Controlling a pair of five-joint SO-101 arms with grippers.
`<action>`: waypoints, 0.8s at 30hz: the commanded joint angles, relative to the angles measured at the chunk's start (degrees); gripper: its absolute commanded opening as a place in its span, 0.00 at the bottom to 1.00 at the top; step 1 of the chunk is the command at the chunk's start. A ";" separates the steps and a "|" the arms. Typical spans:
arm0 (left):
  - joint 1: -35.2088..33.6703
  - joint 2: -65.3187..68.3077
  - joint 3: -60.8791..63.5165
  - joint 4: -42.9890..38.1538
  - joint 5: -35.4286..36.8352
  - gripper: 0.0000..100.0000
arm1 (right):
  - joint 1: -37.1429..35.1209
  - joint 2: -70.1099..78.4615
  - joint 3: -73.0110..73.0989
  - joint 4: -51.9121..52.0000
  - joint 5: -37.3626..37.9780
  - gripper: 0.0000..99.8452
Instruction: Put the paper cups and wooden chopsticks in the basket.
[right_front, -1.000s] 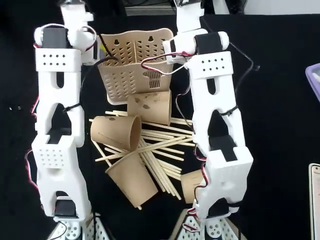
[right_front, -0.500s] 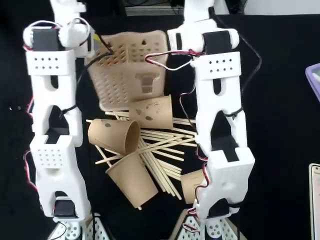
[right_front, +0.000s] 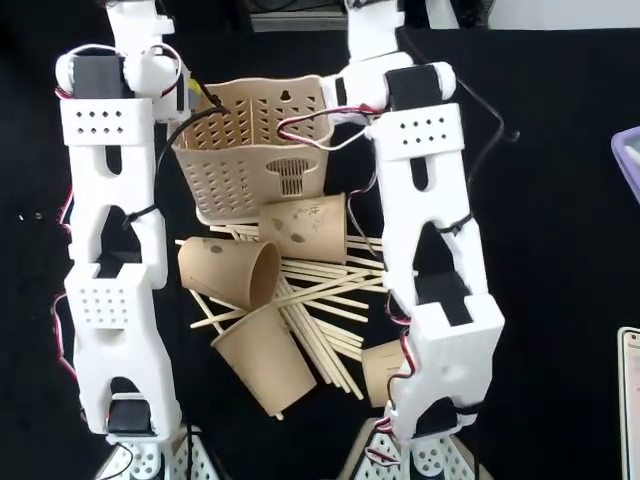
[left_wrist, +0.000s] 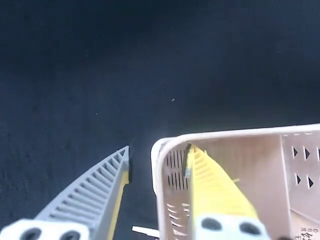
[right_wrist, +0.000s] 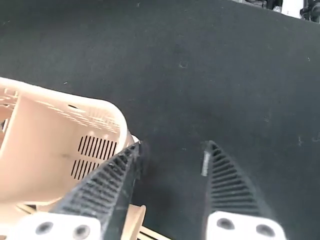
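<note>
A beige perforated basket (right_front: 250, 150) stands tilted at the back of the black table, between my two arms. My left gripper (left_wrist: 160, 148) is open astride one basket corner (left_wrist: 165, 165): its yellow finger (left_wrist: 212, 190) lies inside against the wall, its grey finger (left_wrist: 95, 200) outside with a gap. My right gripper (right_wrist: 172, 146) is open too, and one dark finger (right_wrist: 107, 185) rests beside the basket's outer corner (right_wrist: 112, 117). Brown paper cups (right_front: 305, 225) (right_front: 228, 270) (right_front: 262, 358) lie on their sides over a pile of wooden chopsticks (right_front: 325, 300). A fourth cup (right_front: 380, 368) is partly hidden by the right arm.
The left arm (right_front: 110, 200) and right arm (right_front: 430, 200) stretch along either side of the pile. A purple container edge (right_front: 628, 160) shows at the far right, with bare black cloth (right_front: 560, 250) between it and the right arm.
The basket swung left and lay flatter half a second ago; now it has stayed to the left and stands more upright. Both arms' far ends shifted with it. The cup next to the basket rolled slightly toward the front; the other cups and the chopsticks all but stayed put.
</note>
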 joint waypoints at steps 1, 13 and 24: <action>1.01 -0.18 -1.71 0.44 -0.97 0.07 | -1.58 -2.59 0.66 -0.88 3.34 0.16; 6.37 2.99 -2.33 -7.56 2.90 0.03 | 5.89 -0.22 2.24 -6.59 4.04 0.03; 6.02 2.99 -2.24 -5.98 6.15 0.17 | 6.42 -2.59 -1.45 -4.04 3.52 0.16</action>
